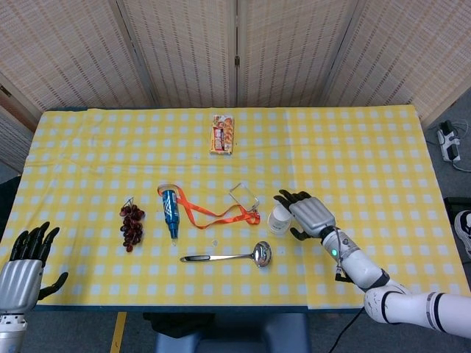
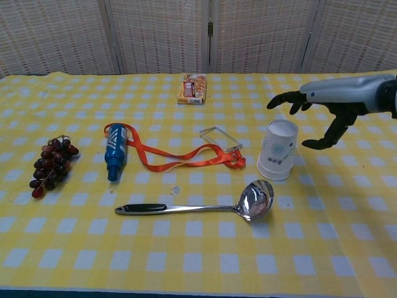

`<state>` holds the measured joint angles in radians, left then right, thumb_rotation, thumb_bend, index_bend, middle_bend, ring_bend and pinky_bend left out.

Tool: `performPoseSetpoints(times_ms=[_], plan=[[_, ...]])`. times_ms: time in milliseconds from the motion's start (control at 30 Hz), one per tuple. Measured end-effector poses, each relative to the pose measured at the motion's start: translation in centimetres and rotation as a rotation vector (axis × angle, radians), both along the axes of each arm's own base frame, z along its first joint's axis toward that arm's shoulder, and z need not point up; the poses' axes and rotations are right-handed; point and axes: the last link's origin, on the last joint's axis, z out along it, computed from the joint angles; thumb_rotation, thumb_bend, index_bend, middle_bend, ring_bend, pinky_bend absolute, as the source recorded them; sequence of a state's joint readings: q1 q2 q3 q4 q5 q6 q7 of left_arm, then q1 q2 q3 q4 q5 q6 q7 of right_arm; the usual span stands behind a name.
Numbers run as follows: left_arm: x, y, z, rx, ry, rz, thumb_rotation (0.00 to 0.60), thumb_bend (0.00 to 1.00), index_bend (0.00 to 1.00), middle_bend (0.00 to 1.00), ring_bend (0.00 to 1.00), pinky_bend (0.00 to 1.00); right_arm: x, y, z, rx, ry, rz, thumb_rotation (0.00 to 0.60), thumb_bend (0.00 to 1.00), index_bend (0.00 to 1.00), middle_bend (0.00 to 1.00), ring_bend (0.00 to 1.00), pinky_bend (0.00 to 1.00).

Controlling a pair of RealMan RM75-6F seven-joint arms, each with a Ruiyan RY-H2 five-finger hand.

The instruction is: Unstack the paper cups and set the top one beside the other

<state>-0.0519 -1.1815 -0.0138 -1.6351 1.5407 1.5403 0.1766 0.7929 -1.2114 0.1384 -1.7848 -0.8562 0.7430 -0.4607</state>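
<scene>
The stacked white paper cups (image 2: 278,150) stand upside down on the yellow checked cloth, right of centre; in the head view the cups (image 1: 280,218) show from above. My right hand (image 2: 313,110) hovers just right of them and a little above, fingers spread, holding nothing; the head view shows the right hand (image 1: 307,214) close beside the cups, not touching. At the table's near left corner my left hand (image 1: 23,267) stays open and empty, seen only in the head view.
A metal ladle (image 2: 205,205) lies just in front of the cups. An orange lanyard with a clear badge holder (image 2: 219,138) and a blue bottle (image 2: 115,155) lie to their left. Grapes (image 2: 51,164) sit further left, a snack box (image 2: 191,88) at the back.
</scene>
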Motion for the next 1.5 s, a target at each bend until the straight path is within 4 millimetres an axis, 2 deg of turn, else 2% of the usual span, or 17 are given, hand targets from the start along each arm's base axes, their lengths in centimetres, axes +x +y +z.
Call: performPoseSetpoints(times_ms=[833, 1500], plan=[[-0.3, 0.2, 0.0, -0.006, 0.0, 0.012, 0.6, 0.29, 0.1, 0.0, 0.0, 0.0, 1.0, -2.0, -1.0, 0.008, 0.018, -0.024, 0.6, 0.45, 0.25, 0.08, 0.14, 0.12], [-0.5, 0.3, -0.1, -0.011, -0.003, 0.02, 0.6, 0.29, 0.1, 0.0, 0.0, 0.0, 1.6, -2.1, -1.0, -0.004, 0.022, -0.018, 0.6, 0.45, 0.35, 0.13, 0.15, 0.12]])
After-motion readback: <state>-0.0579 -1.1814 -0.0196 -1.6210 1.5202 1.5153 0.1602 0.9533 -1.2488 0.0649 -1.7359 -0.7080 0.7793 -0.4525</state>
